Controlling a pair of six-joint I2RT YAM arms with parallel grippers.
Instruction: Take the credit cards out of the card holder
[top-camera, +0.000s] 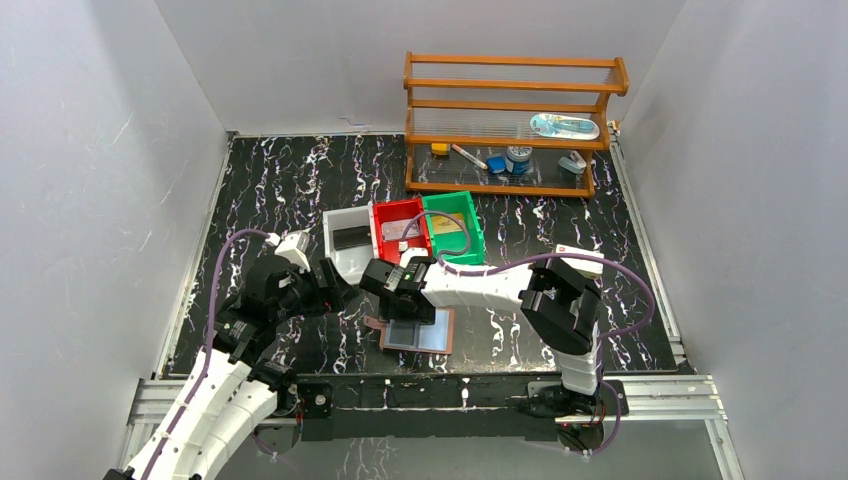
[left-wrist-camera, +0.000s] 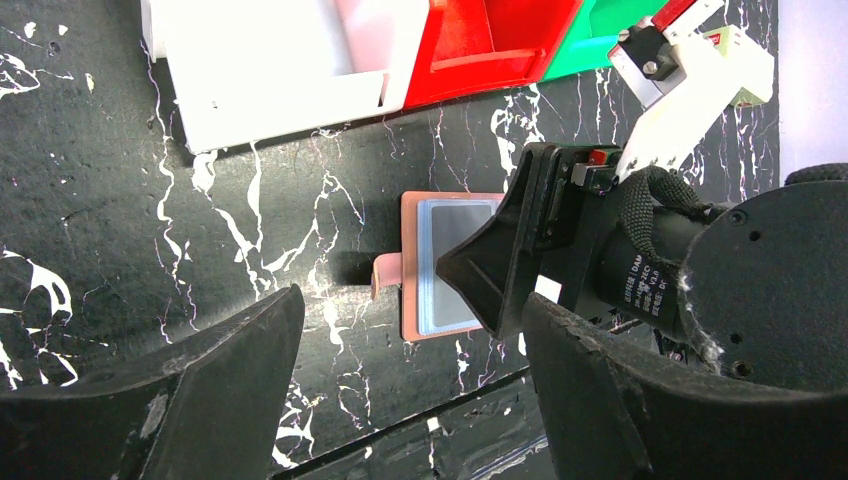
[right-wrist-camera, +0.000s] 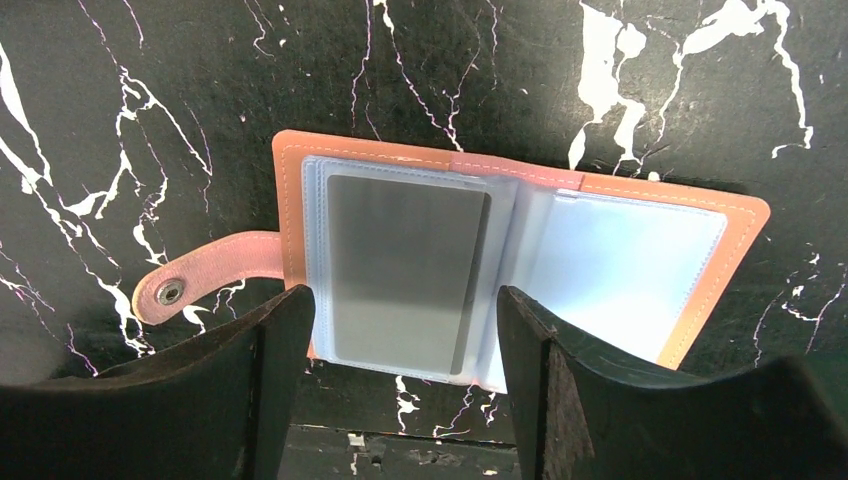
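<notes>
The card holder (top-camera: 428, 337) lies open and flat near the table's front edge, reddish-brown leather with clear pockets. In the right wrist view the card holder (right-wrist-camera: 290, 200) shows a grey card (right-wrist-camera: 405, 272) in its left pocket, a pale right pocket (right-wrist-camera: 625, 270) and a strap tab (right-wrist-camera: 200, 277) at the left. My right gripper (right-wrist-camera: 405, 345) is open, hanging just above the holder's near edge and straddling the grey card, touching nothing. My right gripper (top-camera: 408, 313) sits over the holder's left half. My left gripper (left-wrist-camera: 410, 375) is open and empty, left of the holder (left-wrist-camera: 412, 262); it also shows in the top view (top-camera: 345, 293).
A white bin (top-camera: 345, 243), a red bin (top-camera: 398, 228) and a green bin (top-camera: 455, 225) stand in a row behind the holder. A wooden shelf (top-camera: 510, 125) with small items is at the back right. A white box with a red mark (top-camera: 582, 258) lies by the right arm.
</notes>
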